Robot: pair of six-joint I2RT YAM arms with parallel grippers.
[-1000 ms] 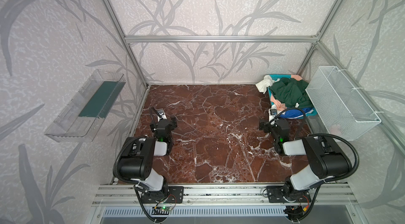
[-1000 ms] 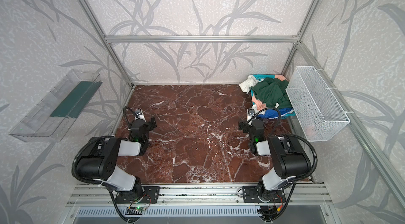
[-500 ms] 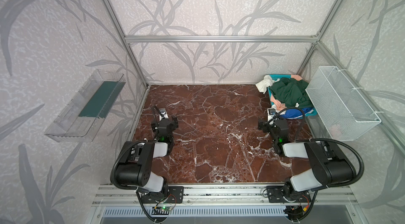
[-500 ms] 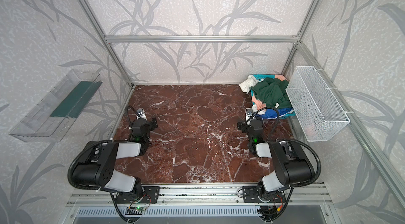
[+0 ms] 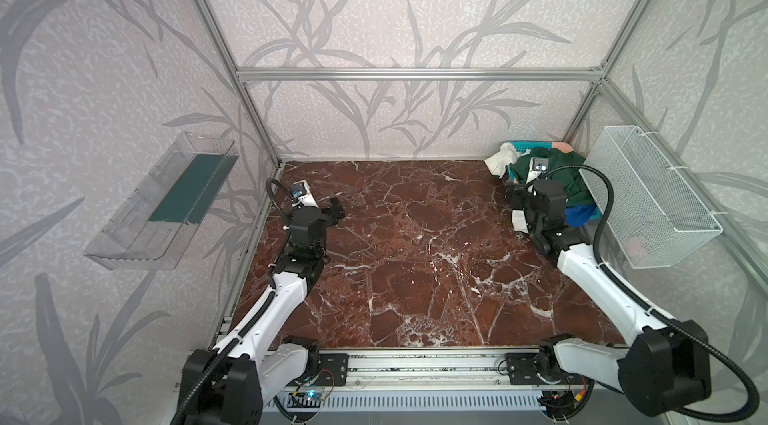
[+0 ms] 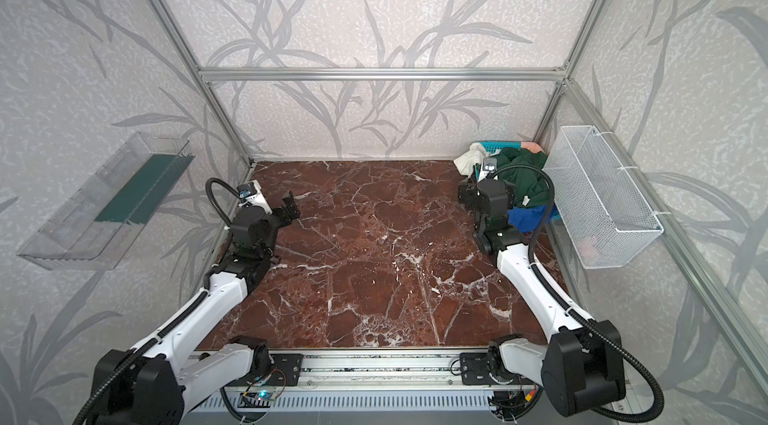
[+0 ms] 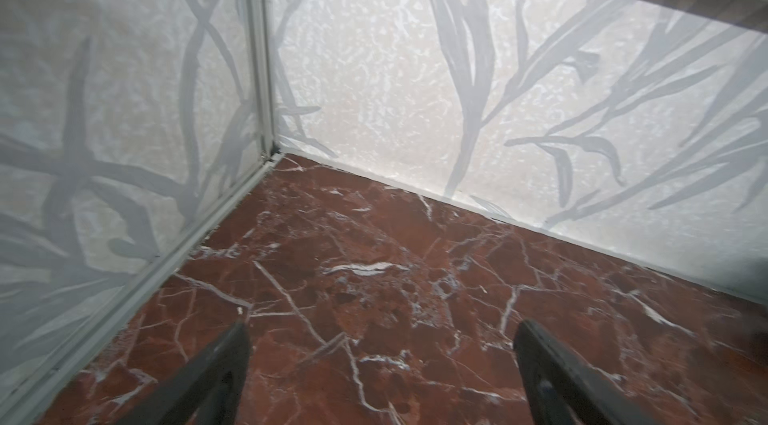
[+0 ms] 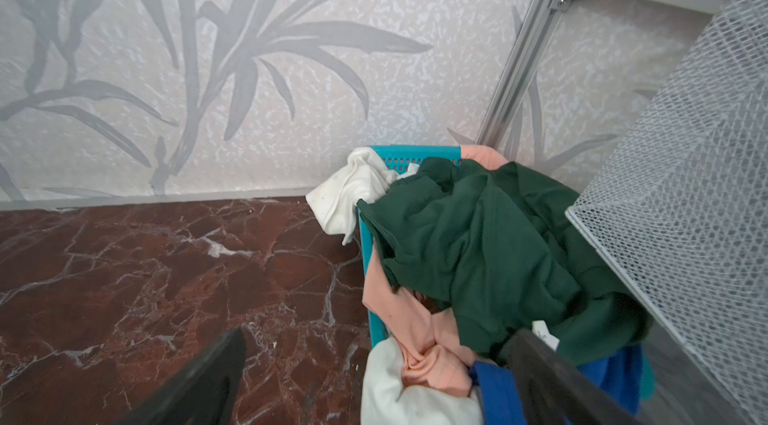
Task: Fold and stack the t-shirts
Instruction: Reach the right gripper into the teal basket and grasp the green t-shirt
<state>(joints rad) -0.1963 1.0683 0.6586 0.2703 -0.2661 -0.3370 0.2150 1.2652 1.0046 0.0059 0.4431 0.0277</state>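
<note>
The right gripper [image 8: 378, 337] has its two black fingers [image 8: 199, 381] spread wide with nothing between them. One finger hangs over bare red-brown marble tabletop [image 8: 145, 277]. The other stands over the near end of the laundry heap, by the royal blue cloth t-shirt [image 8: 498, 389]. Whether that finger touches cloth I cannot tell.

Just beyond the fingertips, off toward the heap-side finger, lies the large crumpled dark forest-green t-shirt [image 8: 478, 244], topmost in the teal slotted plastic basket [image 8: 409, 153]. Its bulk runs away from the fingers toward the far corner, along the basket's length. A peach-orange t-shirt [image 8: 415, 331] spills over the basket wall nearest the gap between the fingers. A white t-shirt [image 8: 349, 194] hangs over the far rim. The white wire-mesh basket [image 8: 685, 153] hangs close beside the heap on the far side from the marble.

This arm is clearly the nearer. The left gripper [image 7: 384, 326], fingers equally wide and empty, faces only marble and a wall corner, well apart from any cloth.

In both top views the right gripper [image 5: 513, 194] [image 6: 465, 194] and its cable hide part of the basket's near end. Only the right wrist view shows the peach cloth there. I judge the next move to be a short reach forward and toward the heap for the green shirt.
</note>
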